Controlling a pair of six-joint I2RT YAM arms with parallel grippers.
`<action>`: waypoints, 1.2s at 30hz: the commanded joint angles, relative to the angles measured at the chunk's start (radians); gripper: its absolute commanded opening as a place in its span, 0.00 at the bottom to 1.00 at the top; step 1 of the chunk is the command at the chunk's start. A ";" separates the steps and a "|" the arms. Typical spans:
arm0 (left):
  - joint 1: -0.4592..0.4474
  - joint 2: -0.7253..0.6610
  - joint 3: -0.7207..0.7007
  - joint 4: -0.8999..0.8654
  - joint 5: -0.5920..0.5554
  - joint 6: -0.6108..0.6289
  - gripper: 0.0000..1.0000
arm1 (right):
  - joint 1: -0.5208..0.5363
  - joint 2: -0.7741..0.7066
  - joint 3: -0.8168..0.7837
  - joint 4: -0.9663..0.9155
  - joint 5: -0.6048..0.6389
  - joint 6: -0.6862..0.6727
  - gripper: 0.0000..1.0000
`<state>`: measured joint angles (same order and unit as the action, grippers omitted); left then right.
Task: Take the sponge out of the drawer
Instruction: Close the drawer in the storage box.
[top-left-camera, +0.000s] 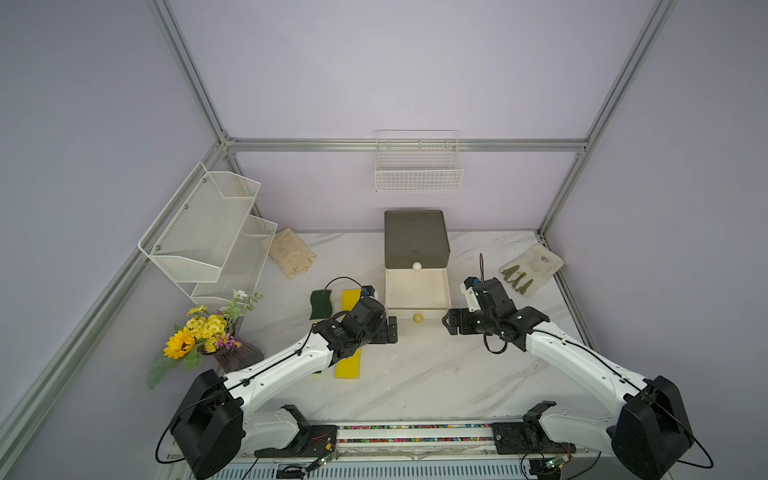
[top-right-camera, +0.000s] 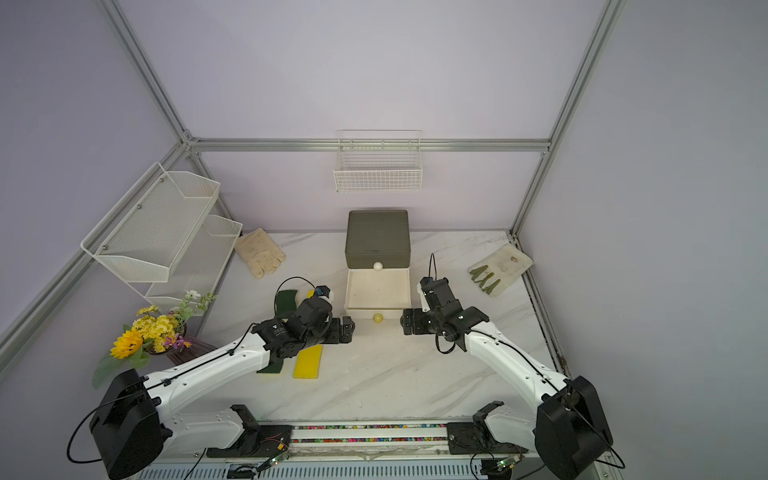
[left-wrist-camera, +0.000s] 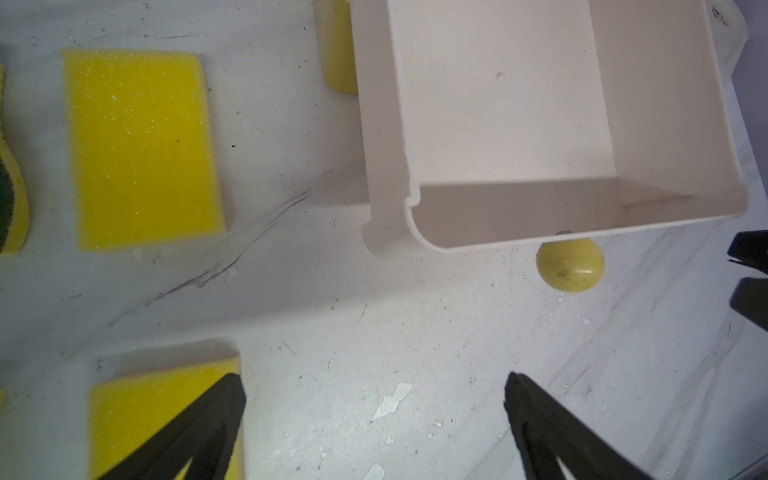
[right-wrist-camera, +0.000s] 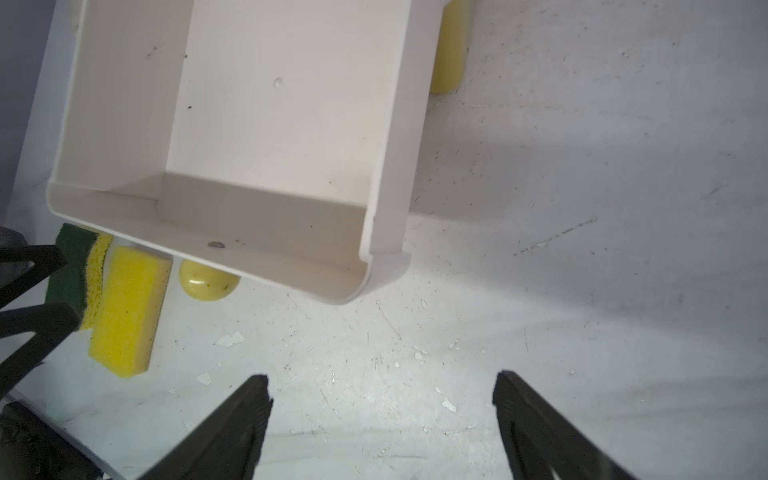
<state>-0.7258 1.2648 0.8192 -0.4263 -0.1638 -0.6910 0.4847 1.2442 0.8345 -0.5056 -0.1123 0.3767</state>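
Note:
The white drawer (top-left-camera: 417, 308) (top-right-camera: 376, 311) is pulled out of the olive cabinet (top-left-camera: 415, 237), and nothing lies inside it (left-wrist-camera: 519, 208) (right-wrist-camera: 257, 220). Its yellow knob (top-left-camera: 418, 318) (left-wrist-camera: 570, 266) (right-wrist-camera: 208, 280) faces the front. Left of the drawer, a yellow sponge (top-left-camera: 351, 297) (left-wrist-camera: 141, 145) (right-wrist-camera: 124, 311) and a green-backed sponge (top-left-camera: 321, 304) (right-wrist-camera: 79, 270) lie on the table. Another yellow sponge (top-left-camera: 348, 365) (left-wrist-camera: 166, 415) lies partly under my left arm. My left gripper (top-left-camera: 392, 328) (top-right-camera: 348, 328) (left-wrist-camera: 374, 378) is open over bare table left of the knob. My right gripper (top-left-camera: 451, 326) (top-right-camera: 407, 326) (right-wrist-camera: 380, 376) is open to the knob's right.
A cream glove (top-left-camera: 291, 253) lies at the back left beside a two-tier mesh rack (top-left-camera: 208, 232). A flower vase (top-left-camera: 212, 336) stands at the front left. A second glove with green fingertips (top-left-camera: 532, 268) lies at the back right. A wire basket (top-left-camera: 419, 170) hangs on the back wall.

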 joint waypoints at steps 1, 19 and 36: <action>0.016 0.011 -0.011 0.074 0.014 0.014 1.00 | 0.004 0.039 -0.006 0.061 0.040 0.004 0.88; 0.093 0.184 0.106 0.153 0.025 0.085 1.00 | 0.005 0.195 0.118 0.161 0.122 0.005 0.90; 0.156 0.301 0.212 0.212 0.027 0.111 1.00 | 0.003 0.307 0.200 0.243 0.164 -0.024 0.90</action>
<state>-0.5808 1.5585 0.9981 -0.2741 -0.1410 -0.6044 0.4847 1.5349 1.0077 -0.3180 0.0166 0.3698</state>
